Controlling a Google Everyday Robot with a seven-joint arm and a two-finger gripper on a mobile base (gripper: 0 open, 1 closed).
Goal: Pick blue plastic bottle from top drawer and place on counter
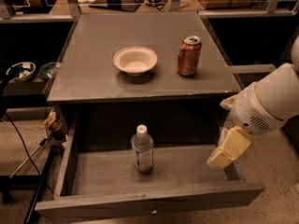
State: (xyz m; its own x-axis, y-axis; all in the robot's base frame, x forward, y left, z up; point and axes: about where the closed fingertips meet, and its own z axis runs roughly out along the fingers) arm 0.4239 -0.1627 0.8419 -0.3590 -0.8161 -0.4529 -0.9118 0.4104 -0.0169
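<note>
the end effector (226,150) is a pale cream, blocky, matte piece hanging from the smooth white rounded arm (268,99). it points down towards 7 o'clock over the right-hand wall of the top drawer (140,202). it is fully open. nothing shows in its hold, and it touches no object.

the top drawer is pulled out. it is wide and shallow, of flat grey wood with a plain bottom, low side walls and a small knob (153,212) on its front panel. its right wall lies right under the end effector.

the blue plastic bottle (142,149) stands upright on the drawer bottom, near the middle and towards the back. it is small, clear and cylindrical, with a white screw cap and a pale label. it lies at about 9 o'clock from the end effector, well apart, with bare drawer bottom between them.

above, towards 12 o'clock, the worktop (93,64) is a flat grey rectangle with a worn, lighter front edge. on it sit a shallow cream round bowl (135,59) and, just to its 3 o'clock, an upright red-orange soda can (188,56). the two are apart.

at 9 o'clock, beyond the cabinet, a shiny metal bowl (21,70) sits on a low shelf. the floor (275,171) is speckled.
</note>
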